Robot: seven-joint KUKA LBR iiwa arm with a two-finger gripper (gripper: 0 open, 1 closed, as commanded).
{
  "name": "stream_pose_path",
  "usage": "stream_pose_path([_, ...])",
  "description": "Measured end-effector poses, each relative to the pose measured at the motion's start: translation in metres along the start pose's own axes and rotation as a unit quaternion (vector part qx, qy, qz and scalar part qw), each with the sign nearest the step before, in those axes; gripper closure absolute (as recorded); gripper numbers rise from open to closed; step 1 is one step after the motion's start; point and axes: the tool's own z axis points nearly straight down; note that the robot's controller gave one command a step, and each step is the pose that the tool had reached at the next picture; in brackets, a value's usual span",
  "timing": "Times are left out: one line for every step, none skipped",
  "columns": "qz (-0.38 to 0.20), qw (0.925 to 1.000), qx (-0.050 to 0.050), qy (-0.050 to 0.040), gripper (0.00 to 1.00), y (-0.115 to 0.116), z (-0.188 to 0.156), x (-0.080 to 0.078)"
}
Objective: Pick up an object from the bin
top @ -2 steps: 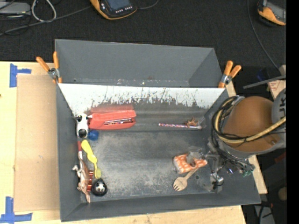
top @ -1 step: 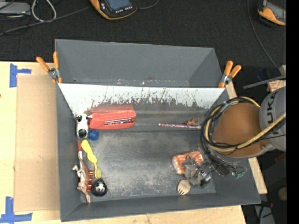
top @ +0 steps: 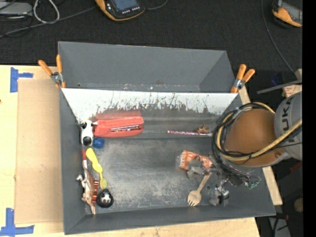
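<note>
Your pincer sits low in the grey bin, under the brown wrist cover and its looped cables. You cannot tell whether it is wide, narrow or gripping anything. Just beside it, on its left in the view, lies a pale wooden fork, with the handle end nearest the pincer and the tines pointing away. A crumpled orange wrapper lies near, beyond the fork, and a thin pink stick lies farther back. Well apart to the pincer's left are a red stapler, a blue ball and a small heap with a yellow piece.
</note>
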Motion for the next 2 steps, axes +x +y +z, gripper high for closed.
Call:
stream_pose_path([0.000,1.0000,0.000,-0.0001,0.00,0.0000,0.0000,0.0000])
stream_pose_path([-0.001,1.0000,0.000,-0.0001,0.00,0.0000,0.0000,-0.0001])
